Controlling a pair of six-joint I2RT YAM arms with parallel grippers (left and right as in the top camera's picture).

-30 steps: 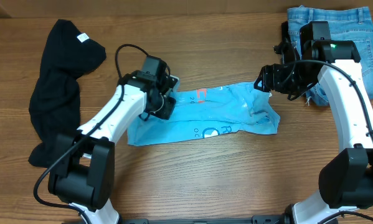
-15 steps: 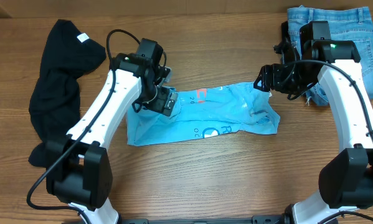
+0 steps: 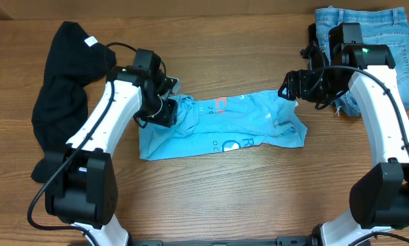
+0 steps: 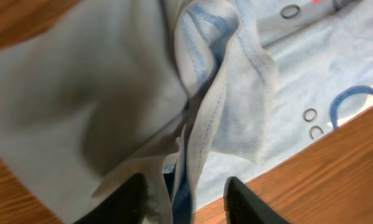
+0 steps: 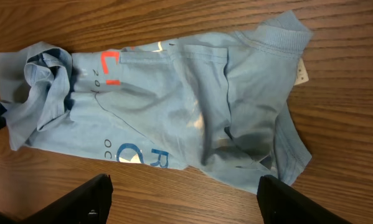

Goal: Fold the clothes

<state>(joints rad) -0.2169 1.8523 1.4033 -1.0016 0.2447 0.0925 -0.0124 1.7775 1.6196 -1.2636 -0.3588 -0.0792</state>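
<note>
Two grippers sit at opposite ends of the light-blue T-shirt, which lies stretched across the middle of the table. At the shirt's left end the left gripper is closing on a bunched fold, with cloth running between its fingers. The right gripper hangs above the shirt's right end, jaws spread wide and gripping nothing, with the denim shorts just behind it.

1. Wood-grain table, brown, grain running L-R.
2. Centre: light-blue T-shirt down in a long strip, 9 to 3 o'clock, w/ its 9 o'clock end bunched up.
3. 10 o'clock: black garment, crumpled, apart from the shirt.
4. 2 o'clock corner: denim shorts by the table edge.
</note>
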